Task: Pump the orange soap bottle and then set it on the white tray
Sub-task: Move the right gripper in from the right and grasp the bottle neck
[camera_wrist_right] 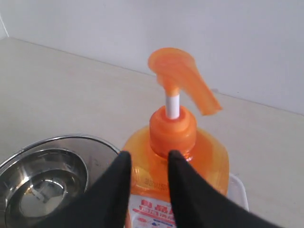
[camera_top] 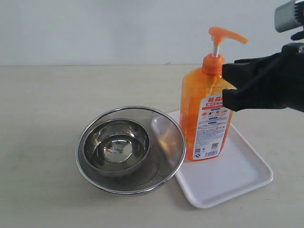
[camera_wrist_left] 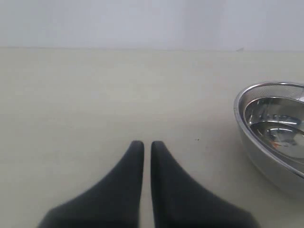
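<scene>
Standing upright toward the far corner of the white tray (camera_top: 247,175): orange soap bottle (camera_top: 202,114), placement judged done. Right gripper (camera_top: 224,88) at its shoulder, jaws narrowly parted, gripping nothing. Left gripper (camera_wrist_left: 147,145) closed, empty.

Frontal exterior; strainer (camera_top: 168,137) in every view

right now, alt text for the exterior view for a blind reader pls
An orange soap bottle stands upright on a white tray, with the black right gripper at its shoulder, jaws slightly apart. Left of it, a steel mesh strainer holding a steel bowl overlaps the tray's edge.
</scene>
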Tool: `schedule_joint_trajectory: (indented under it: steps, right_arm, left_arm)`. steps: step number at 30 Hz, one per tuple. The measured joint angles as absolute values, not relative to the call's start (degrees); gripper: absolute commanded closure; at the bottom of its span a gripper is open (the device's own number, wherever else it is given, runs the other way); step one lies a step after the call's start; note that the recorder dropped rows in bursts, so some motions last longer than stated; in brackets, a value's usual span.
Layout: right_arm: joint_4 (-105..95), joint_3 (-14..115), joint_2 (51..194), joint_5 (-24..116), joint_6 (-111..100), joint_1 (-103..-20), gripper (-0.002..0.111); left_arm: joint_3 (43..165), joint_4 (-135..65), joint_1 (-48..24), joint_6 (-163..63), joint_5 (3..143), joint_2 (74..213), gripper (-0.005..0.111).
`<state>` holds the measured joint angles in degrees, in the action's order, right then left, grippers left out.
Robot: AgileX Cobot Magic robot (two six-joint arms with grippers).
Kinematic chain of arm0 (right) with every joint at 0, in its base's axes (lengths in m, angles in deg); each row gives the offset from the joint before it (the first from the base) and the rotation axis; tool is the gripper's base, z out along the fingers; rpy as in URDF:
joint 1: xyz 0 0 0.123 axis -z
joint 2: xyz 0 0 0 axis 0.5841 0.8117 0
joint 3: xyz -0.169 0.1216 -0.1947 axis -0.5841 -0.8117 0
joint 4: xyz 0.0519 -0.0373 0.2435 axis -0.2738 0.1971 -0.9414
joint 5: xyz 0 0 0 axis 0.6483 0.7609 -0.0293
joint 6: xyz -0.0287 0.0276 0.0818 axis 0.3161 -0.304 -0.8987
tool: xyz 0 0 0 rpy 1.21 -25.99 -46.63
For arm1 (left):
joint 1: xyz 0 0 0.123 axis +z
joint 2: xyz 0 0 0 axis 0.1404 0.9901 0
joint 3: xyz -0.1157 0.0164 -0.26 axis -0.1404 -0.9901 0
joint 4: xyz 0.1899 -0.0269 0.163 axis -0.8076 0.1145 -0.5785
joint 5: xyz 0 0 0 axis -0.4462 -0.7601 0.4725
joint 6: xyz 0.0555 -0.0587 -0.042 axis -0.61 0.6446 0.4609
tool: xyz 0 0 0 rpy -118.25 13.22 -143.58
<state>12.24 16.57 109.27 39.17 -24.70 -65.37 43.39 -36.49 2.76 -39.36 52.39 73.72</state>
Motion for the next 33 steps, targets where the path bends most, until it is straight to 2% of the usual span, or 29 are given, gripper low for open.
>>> schedule_joint_trajectory:
  steps: [2, 4, 8, 11, 18, 20, 22, 26, 33]
  right_arm:
    - [12.2, 16.6, 110.5, 37.8, -24.7, -65.4, 0.047]
    - [12.2, 16.7, 112.4, 37.2, -23.2, -65.4, 0.042]
    - [8.6, 16.7, 118.6, 32.3, -20.2, -65.4, 0.042]
    - [-1.7, 16.7, 121.8, 26.8, -11.0, -65.4, 0.042]
    - [-10.1, 16.7, 123.2, 20.7, -0.6, -65.4, 0.043]
    - [-10.4, 16.7, 124.7, 18.7, 0.1, -65.4, 0.056]
    - [-10.4, 16.7, 126.5, 16.2, 0.7, -65.4, 0.079]
    - [-10.5, 16.7, 127.4, 14.9, 1.3, -65.4, 0.107]
    - [-10.5, 16.7, 127.6, 14.0, 2.0, -65.4, 0.108]
  left_arm:
    - [43.4, -36.5, 2.8, -39.4, 52.4, 73.7, 0.102]
    - [43.4, -36.5, 2.8, -39.4, 52.4, 73.7, 0.102]
    - [43.4, -36.5, 2.8, -39.4, 52.4, 73.7, 0.102]
    - [43.4, -36.5, 2.8, -39.4, 52.4, 73.7, 0.102]
    - [43.4, -36.5, 2.8, -39.4, 52.4, 73.7, 0.102]
    - [43.4, -36.5, 2.8, -39.4, 52.4, 73.7, 0.102]
    - [43.4, -36.5, 2.8, -39.4, 52.4, 73.7, 0.102]
    - [43.4, -36.5, 2.8, -39.4, 52.4, 73.7, 0.102]
    - [43.4, -36.5, 2.8, -39.4, 52.4, 73.7, 0.102]
